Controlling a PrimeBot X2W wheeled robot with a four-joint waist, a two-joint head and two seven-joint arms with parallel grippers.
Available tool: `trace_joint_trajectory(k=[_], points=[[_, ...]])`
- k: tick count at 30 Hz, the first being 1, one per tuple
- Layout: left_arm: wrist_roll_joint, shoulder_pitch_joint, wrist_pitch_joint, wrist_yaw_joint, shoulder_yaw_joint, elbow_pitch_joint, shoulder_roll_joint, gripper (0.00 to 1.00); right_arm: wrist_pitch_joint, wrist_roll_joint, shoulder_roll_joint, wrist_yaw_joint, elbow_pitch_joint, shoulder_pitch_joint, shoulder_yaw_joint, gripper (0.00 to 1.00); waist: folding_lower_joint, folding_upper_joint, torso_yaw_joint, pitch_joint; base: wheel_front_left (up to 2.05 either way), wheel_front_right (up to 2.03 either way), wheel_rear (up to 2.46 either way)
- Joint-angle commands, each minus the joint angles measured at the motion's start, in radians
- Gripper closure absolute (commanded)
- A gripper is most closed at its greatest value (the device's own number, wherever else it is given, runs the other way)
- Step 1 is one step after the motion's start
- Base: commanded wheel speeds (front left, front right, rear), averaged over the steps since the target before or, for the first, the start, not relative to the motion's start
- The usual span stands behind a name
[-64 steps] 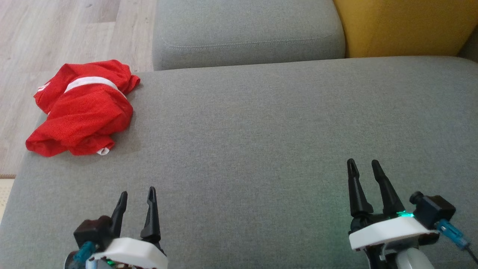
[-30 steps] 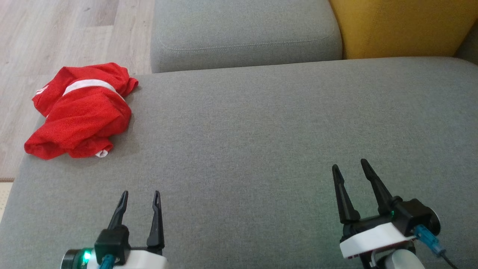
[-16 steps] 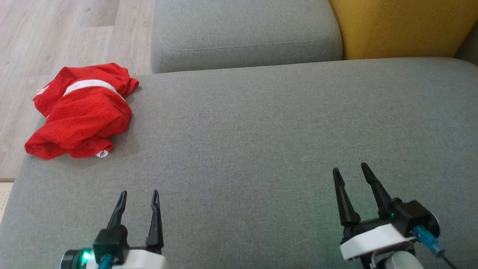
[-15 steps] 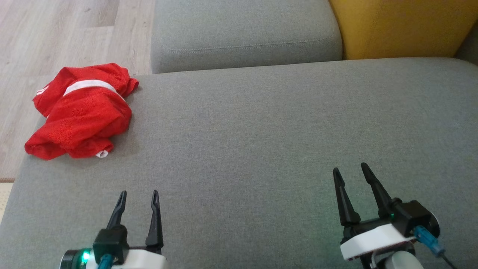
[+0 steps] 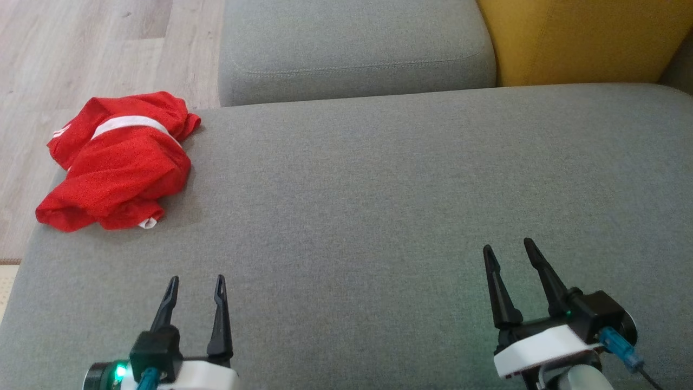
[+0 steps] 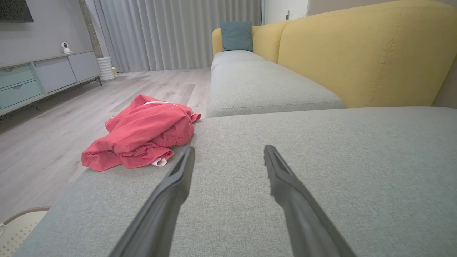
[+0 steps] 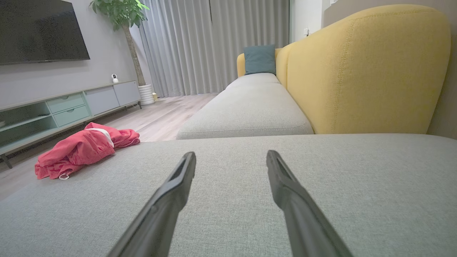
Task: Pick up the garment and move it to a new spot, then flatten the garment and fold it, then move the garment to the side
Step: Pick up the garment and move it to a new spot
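Head view: locate the crumpled red garment [image 5: 116, 173] of fine mesh fabric, crossed by a white band, at the far left corner of the large grey seat cushion [image 5: 379, 179]. The garment lies in a loose heap of rounded folds at the cushion's left edge, beside the pale wood-plank floor [image 5: 81, 49]. Note that the cushion is covered in a flat, tight woven cloth with softly rounded corners. Check the left gripper [image 5: 196, 278] at the lower left: its two slender, tapered black fingers are spread apart, with bare cushion fabric showing between them, and they rise from a white housing with a green light. Check the right gripper [image 5: 508, 245] at the lower right: its fingers are likewise spread, with grey fabric visible in the gap. Both grippers sit over the near part of the cushion, well apart from the garment; you cannot tell whether the fingertips touch the cloth. Beyond the large cushion, observe a second grey seat cushion [image 5: 352, 49] with a stitched seam, and a mustard-yellow upholstered backrest [image 5: 584, 38] on its right. In the wrist views, identify a square teal pillow [image 6: 236, 35] at the sofa's far end, pleated grey curtains [image 6: 171, 32], a low cabinet with pale green drawers [image 6: 21, 85], a dark flat screen [image 7: 39, 30] on the wall and a potted tree [image 7: 123, 14].
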State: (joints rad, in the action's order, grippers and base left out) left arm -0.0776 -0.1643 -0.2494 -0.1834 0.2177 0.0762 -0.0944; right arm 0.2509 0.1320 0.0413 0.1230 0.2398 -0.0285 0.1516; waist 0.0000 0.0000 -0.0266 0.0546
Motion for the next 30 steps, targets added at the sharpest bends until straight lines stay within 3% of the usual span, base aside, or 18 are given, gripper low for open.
trace_joint_trajectory(k=[1,21,26,30], points=[[-0.004,0.029,-0.012,0.006,-0.036,-0.027,0.003,0.0,0.011,0.007,0.009,0.008,-0.028,0.058,0.02,0.0,0.0,0.0,0.0,0.0,0.0,0.0,0.0],[0.001,0.042,-0.012,0.019,-0.035,-0.01,0.01,0.0,0.011,0.009,0.009,0.008,-0.026,0.058,0.01,0.0,0.0,0.0,0.025,0.0,0.0,0.0,0.0],[0.005,0.056,-0.012,0.024,-0.018,-0.016,0.016,0.0,0.011,0.015,0.009,0.008,-0.043,0.049,0.009,0.0,0.0,0.0,0.105,0.008,0.0,0.0,0.0],[0.011,0.055,-0.012,0.032,-0.003,-0.036,0.016,0.0,0.011,0.024,0.009,0.008,-0.057,0.037,0.006,0.0,0.0,0.0,0.208,0.019,0.0,0.0,0.0]])
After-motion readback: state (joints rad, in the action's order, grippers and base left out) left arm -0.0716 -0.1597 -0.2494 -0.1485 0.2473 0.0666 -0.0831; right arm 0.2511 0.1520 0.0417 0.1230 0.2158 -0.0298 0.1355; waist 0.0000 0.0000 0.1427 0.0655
